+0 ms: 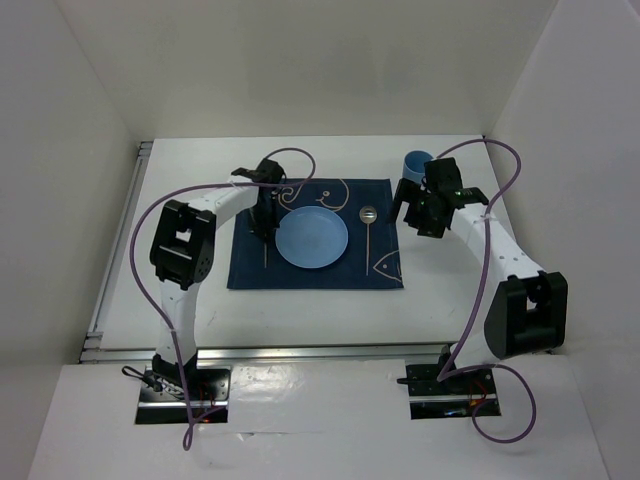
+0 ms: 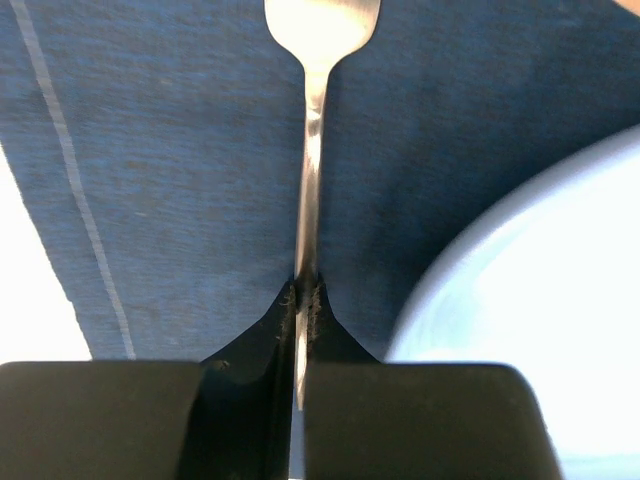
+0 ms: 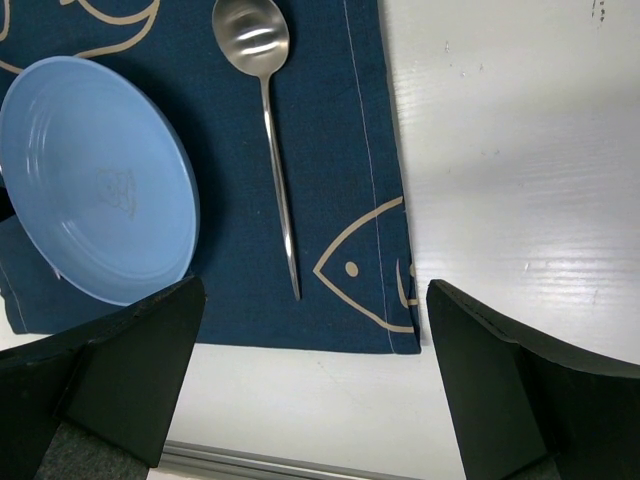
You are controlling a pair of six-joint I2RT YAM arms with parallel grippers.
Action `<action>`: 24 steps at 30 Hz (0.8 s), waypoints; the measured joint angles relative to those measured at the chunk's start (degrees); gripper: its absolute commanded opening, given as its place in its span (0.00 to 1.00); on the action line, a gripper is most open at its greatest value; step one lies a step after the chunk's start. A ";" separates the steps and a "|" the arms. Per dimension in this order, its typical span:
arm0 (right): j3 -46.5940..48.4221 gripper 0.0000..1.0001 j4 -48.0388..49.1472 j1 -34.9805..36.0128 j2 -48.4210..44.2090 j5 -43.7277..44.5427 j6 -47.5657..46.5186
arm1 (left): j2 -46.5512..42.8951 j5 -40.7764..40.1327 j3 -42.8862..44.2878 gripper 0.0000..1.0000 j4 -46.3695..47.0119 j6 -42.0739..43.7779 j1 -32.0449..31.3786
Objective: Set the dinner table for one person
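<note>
- The left gripper (image 2: 303,335) is pressed together on the fork (image 2: 312,150), pinching the handle. The tines point away, toward the top of the wrist view.
- In the overhead view the fork's long axis runs top to bottom, parallel to the left side of the plate (image 1: 312,239). It sits between the plate and the left hem of the mat (image 1: 250,272), near the plate but not touching it.
- I cannot tell whether the fork already rests on the mat or hangs just above it.
- The spoon (image 1: 369,228) lies on the mat right of the plate, along the same axis, bowl toward the top.
- The right gripper (image 1: 425,207) is spread wide and holds nothing.
- It hovers over the white table (image 1: 180,170), just right of the mat's upper right corner.
- The cup (image 1: 417,162) stands on the table off the mat, just above the right gripper in the frame, so the right arm is far nearer to it.
- The fork looks about placed, so the left jaws probably need to part and lift straight up, so the handle is not dragged toward the plate.
</note>
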 measured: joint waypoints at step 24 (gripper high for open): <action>0.00 1.00 0.00 0.00 -1.51 0.46 -0.63 | 0.02 -1.16 0.02 0.00 -0.81 5.44 1.88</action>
